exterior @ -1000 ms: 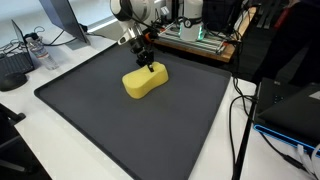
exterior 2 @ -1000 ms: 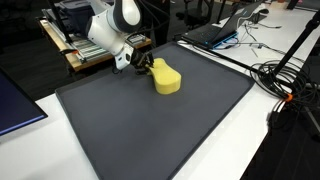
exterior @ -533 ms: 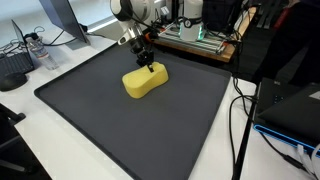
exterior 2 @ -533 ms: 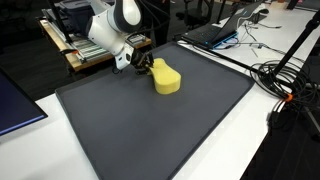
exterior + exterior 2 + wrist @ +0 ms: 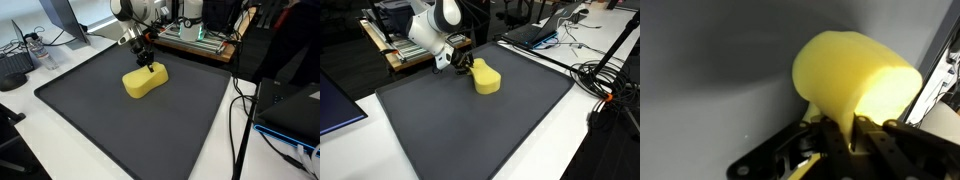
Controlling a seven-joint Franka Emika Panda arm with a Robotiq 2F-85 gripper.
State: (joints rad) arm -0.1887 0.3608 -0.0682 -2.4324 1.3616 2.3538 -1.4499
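A yellow sponge (image 5: 145, 81) lies on the dark grey mat (image 5: 110, 120), toward its far side in both exterior views; it also shows as the yellow sponge (image 5: 486, 78). My gripper (image 5: 148, 65) comes down on the sponge's far end and is shut on it. In the wrist view the sponge (image 5: 852, 78) fills the middle, and its near end is squeezed thin between the black fingers (image 5: 874, 136) of the gripper (image 5: 851, 134). The sponge still rests on the mat.
A white table edge (image 5: 25, 130) surrounds the mat. Behind the arm stands a wooden shelf with electronics (image 5: 195, 38). Cables (image 5: 605, 75) and a laptop (image 5: 535, 30) lie to one side. A monitor stand (image 5: 60, 25) and a keyboard (image 5: 12, 68) sit beyond the mat.
None visible in the exterior views; the arm and the sponge stay where they were.
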